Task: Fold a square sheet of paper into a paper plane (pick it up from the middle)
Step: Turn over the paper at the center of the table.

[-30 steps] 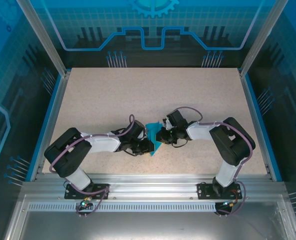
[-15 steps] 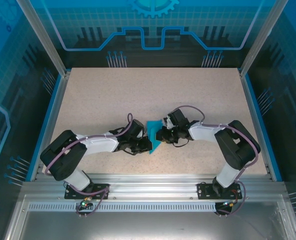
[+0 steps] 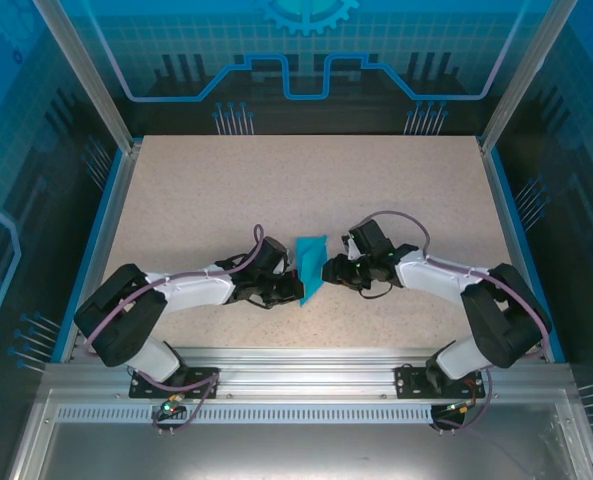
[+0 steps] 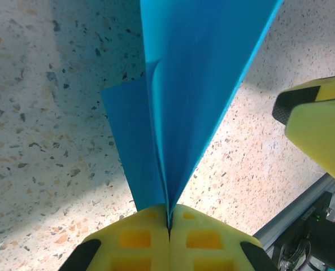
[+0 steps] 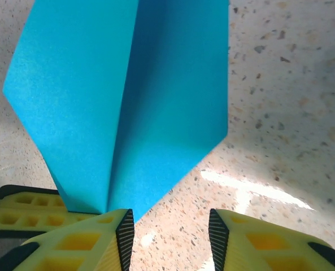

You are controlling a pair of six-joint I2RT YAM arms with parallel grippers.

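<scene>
Plane (image 3: 310,266) sits front-centre over table (image 3: 276,190), between both grippers. Left gripper (image 4: 169,223) clenched on plane's centre fold, with layers converging at pads and wings spreading away. Right gripper (image 5: 170,237) unclenched, jaws apart and holding nothing, just beside plane's lower corner. Cannot tell whether it touches. Centre crease sharp, extra flap on one side.

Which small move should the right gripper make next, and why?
Probably back the right gripper slightly away from the paper plane: its jaws stand open with nothing between them, while the left gripper is shut on the plane's fold.
</scene>
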